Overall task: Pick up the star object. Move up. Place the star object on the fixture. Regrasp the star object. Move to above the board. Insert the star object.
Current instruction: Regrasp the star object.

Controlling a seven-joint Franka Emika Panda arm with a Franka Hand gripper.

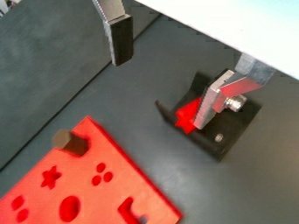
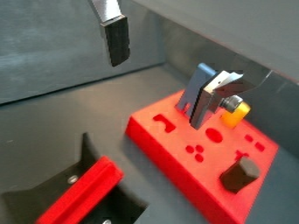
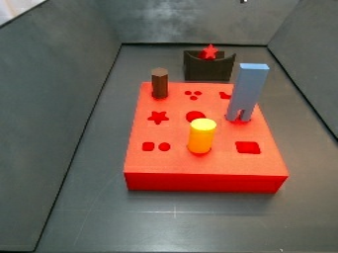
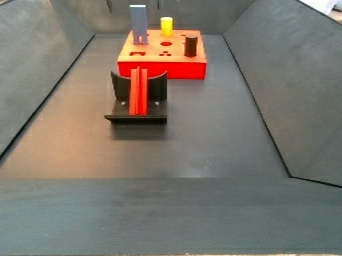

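The star object [image 4: 138, 90], a slim red peg, rests on the dark fixture [image 4: 136, 116], leaning in the notch; its star-shaped end shows above the fixture [image 3: 209, 69] in a side view [image 3: 209, 50]. Both wrist views also show it [image 1: 186, 115] [image 2: 82, 197]. The red board [image 3: 205, 163] with shaped holes lies just in front of the fixture. My gripper [image 1: 172, 74] [image 2: 163, 70] is open and empty, hanging high above the floor between fixture and board. It holds nothing. It barely shows in the side views.
On the board stand a blue block [image 3: 247, 92], a yellow cylinder [image 3: 201, 135] and a short dark brown cylinder [image 3: 160, 83]. Sloping grey walls [image 4: 54, 90] enclose the dark floor on both sides.
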